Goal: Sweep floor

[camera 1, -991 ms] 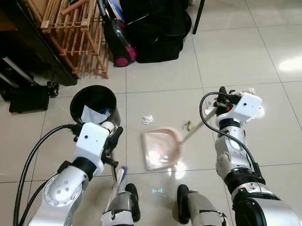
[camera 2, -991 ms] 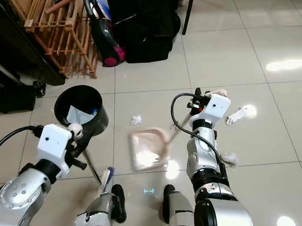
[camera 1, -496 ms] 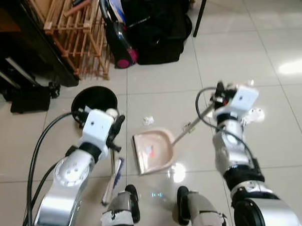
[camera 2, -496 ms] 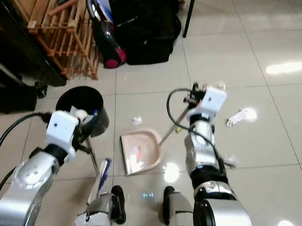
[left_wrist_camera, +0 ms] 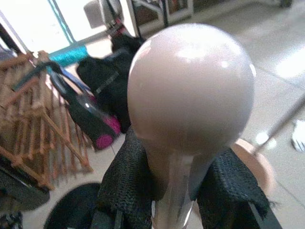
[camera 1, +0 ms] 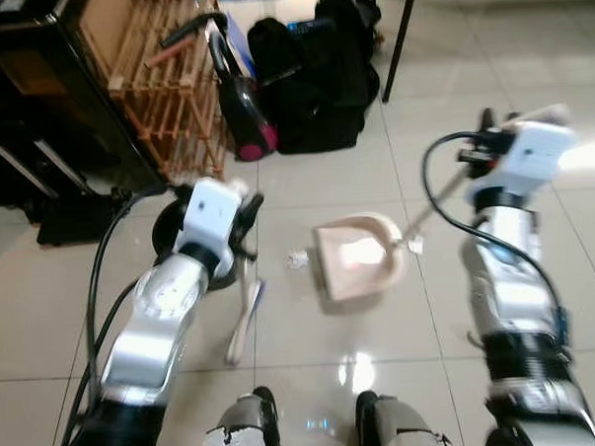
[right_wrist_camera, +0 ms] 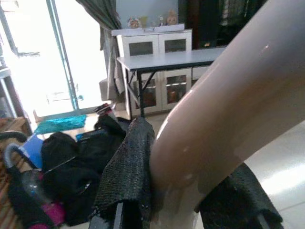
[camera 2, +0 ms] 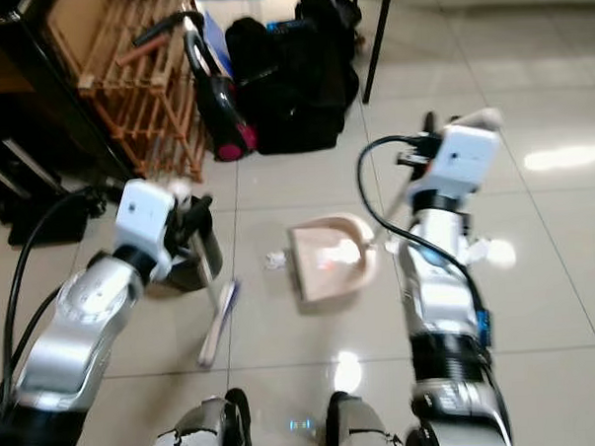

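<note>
- Held a little above the tiled floor (camera 1: 313,351), the pink dustpan (camera 1: 357,263) was just ahead of the robot's feet, its long handle (camera 1: 437,203) slanting up toward the robot's right.
- Right tool (right_wrist_camera: 186,200) was clamped on the dustpan handle's curved top end.
- Crumpled paper scrap (camera 1: 298,259) lay just beside the dustpan's left edge; another white scrap (camera 2: 474,253) lay right of the handle.
- Broom (camera 1: 244,314) leaned with its head on the floor, left of the dustpan, apart from it.
- Left tool (left_wrist_camera: 162,191) gripped the broom shaft just under its rounded knob (left_wrist_camera: 190,86).
- Black bin (camera 2: 195,257) stood behind the left arm.
- Wooden rack (camera 1: 153,81), handheld vacuum (camera 1: 243,107) and black bags (camera 1: 316,79) stood farther back.
</note>
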Motion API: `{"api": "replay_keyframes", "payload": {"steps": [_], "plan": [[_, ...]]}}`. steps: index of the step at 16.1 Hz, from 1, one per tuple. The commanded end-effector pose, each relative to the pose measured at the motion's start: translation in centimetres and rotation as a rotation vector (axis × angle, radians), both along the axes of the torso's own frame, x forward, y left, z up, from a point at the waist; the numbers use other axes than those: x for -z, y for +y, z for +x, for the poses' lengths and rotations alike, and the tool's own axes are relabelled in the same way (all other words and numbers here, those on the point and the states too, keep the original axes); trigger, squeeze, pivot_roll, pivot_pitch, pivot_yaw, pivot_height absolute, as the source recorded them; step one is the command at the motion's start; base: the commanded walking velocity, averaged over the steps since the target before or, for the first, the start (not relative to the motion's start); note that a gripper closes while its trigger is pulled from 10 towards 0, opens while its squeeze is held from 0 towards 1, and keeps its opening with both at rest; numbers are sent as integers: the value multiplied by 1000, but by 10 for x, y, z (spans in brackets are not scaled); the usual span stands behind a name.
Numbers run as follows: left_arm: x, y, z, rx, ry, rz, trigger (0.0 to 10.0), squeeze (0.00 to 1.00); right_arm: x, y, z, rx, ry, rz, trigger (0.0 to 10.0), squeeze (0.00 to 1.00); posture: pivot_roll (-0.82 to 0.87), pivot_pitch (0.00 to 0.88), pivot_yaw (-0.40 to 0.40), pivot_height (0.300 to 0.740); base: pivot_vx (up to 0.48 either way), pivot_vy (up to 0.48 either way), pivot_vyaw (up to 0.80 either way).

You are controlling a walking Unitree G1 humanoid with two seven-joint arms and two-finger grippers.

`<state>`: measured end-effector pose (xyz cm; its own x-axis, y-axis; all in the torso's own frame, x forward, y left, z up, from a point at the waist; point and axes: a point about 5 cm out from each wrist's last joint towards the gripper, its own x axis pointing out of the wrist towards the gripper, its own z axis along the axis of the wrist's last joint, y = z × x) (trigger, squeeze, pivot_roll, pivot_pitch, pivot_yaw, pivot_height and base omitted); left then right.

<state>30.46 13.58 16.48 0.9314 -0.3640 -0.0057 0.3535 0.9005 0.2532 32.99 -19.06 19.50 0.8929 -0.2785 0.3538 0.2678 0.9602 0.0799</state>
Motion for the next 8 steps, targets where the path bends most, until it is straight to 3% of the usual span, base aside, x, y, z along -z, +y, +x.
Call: {"api": "replay_keyframes", "payload": {"steps": [1,2,8], "plan": [[-4,1,3,-24,-8,-14,10000,0,-9,4,-5,7,9,-20,4275,0,-52,98,44,740,0,0,0],[-8,-2,5,-27,-5,-40,10000,0,-8,4,-9,26,61,-40,10000,0,-54,96,44,740,0,0,0],[-11,-11,2,-1,-15,3,10000,0,-28,1,-33,124,73,-70,10000,0,-70,83,35,740,0,0,0]]}}
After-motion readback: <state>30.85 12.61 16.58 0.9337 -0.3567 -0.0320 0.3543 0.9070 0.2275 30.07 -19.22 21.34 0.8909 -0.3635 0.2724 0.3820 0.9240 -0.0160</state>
